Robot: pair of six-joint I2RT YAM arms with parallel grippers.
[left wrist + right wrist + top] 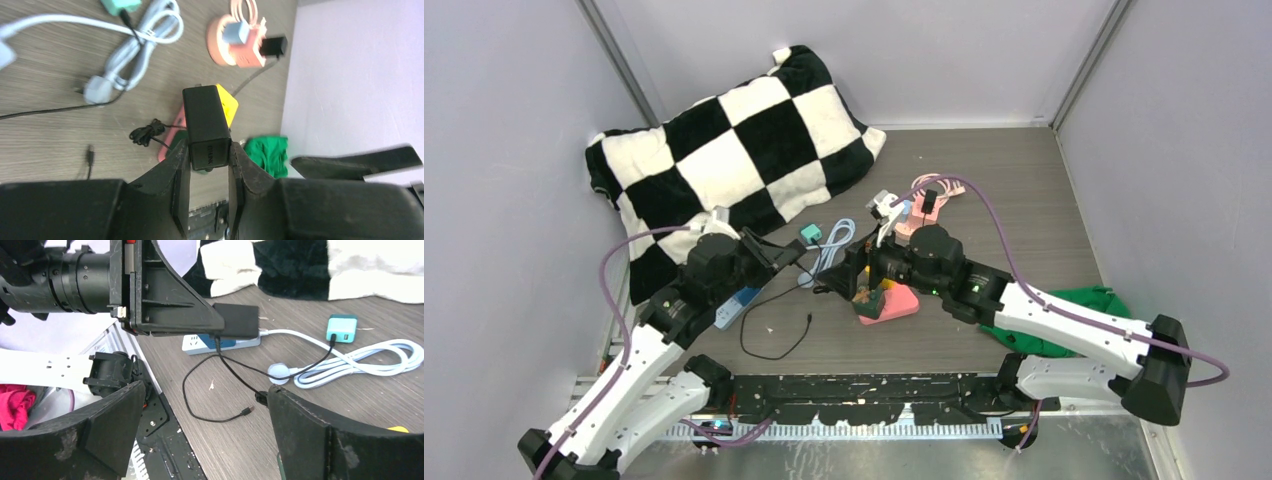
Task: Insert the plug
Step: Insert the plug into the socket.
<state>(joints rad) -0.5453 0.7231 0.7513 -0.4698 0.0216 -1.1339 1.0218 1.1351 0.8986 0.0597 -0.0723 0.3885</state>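
My left gripper [209,155] is shut on a black plug adapter [206,127] and holds it above the table. In the top view the left gripper [789,257] hovers just right of the white power strip [734,305]. In the right wrist view the adapter [239,320] hangs right over the white and blue power strip [225,343], and a thin black cable [220,365] trails from it down to the table. My right gripper [205,425] is open and empty, close to the left one, over a pink block [894,300].
A black and white checkered pillow [734,150] lies at the back left. A teal charger [810,233] and a coiled white cable [834,250] lie mid-table. A pink stand with chargers [919,212] sits behind. A green cloth [1074,300] lies at the right.
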